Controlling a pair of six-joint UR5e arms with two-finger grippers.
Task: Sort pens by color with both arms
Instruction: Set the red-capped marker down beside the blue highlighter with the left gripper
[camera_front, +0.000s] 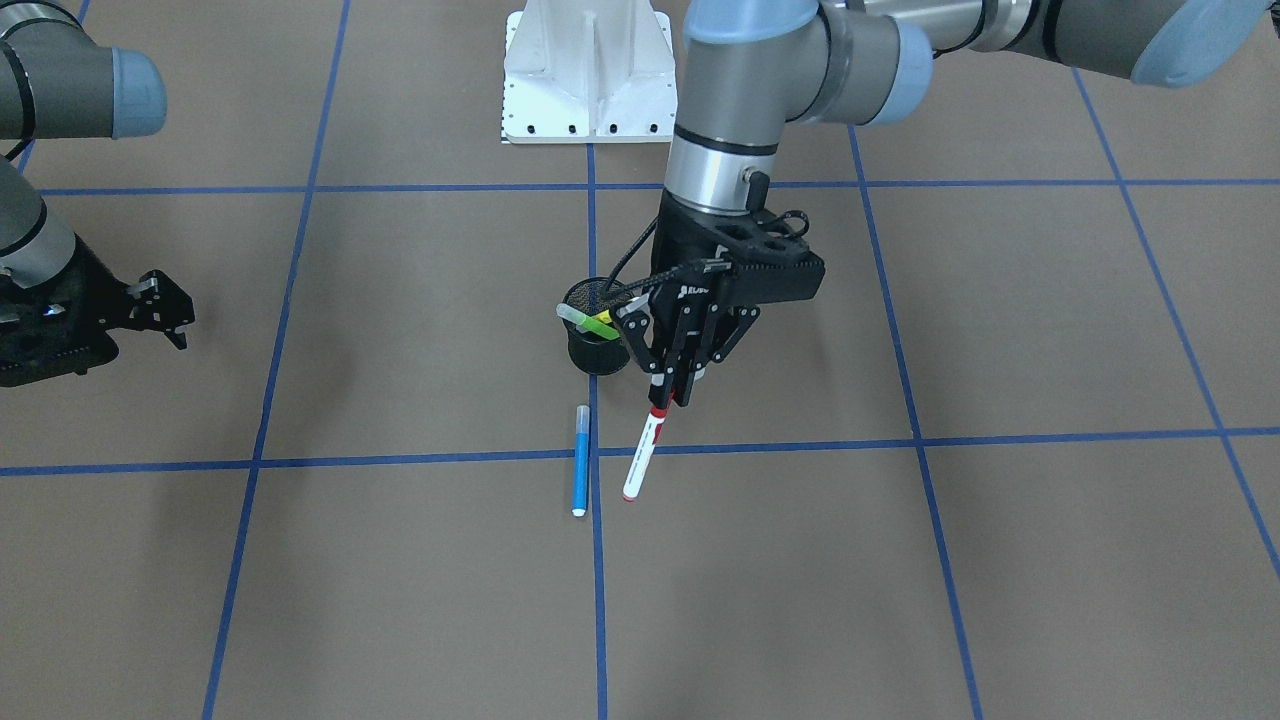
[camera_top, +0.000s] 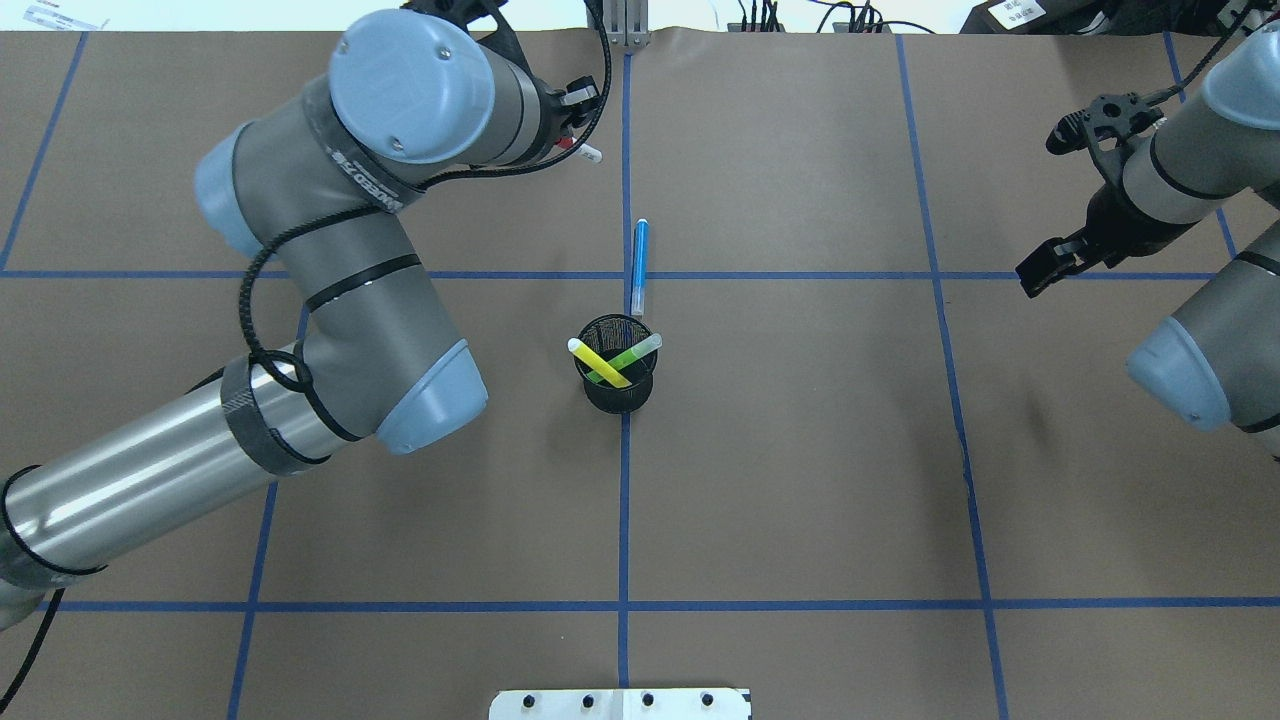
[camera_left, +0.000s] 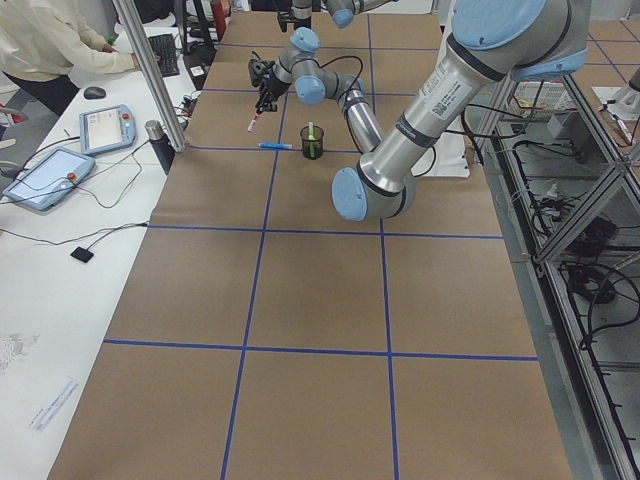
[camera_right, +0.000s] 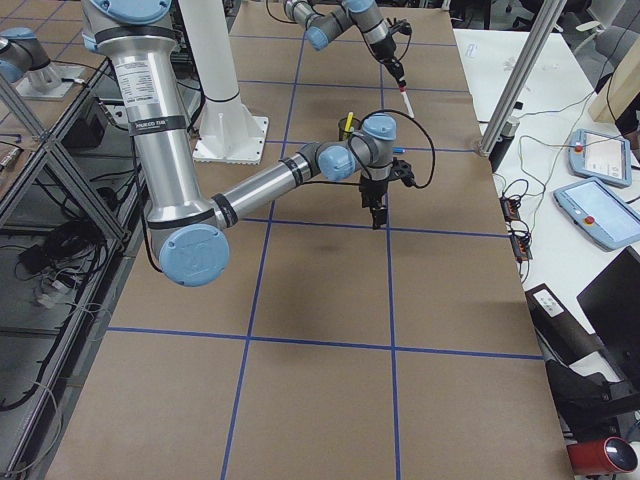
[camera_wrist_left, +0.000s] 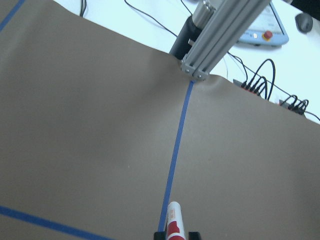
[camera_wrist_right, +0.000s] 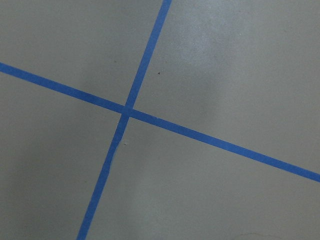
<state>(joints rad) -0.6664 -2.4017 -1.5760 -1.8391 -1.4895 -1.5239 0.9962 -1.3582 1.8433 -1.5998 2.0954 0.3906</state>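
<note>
Left gripper (camera_front: 672, 385) clamps the red-capped pen (camera_front: 640, 460) over the table (camera_front: 1000, 550); best laid flat, apart from the blue pen (camera_front: 580, 460). Right gripper (camera_front: 178, 312) spread, empty.

Brown paper (camera_top: 800, 450) covered the long table, ruled into large squares by blue tape (camera_top: 624, 500). Along one side ran a white bench (camera_left: 60, 270) carrying two teach pendants (camera_left: 105, 128) (pale grey-blue slabs), a mouse (camera_left: 94, 92) and loose black cables. An aluminium post (camera_left: 150, 70) rose at its edge, and a person in a pale top (camera_left: 45, 40) was at its far end. Opposite stood open metal racking (camera_left: 575, 200) hung with wiring. The light was even.
</note>
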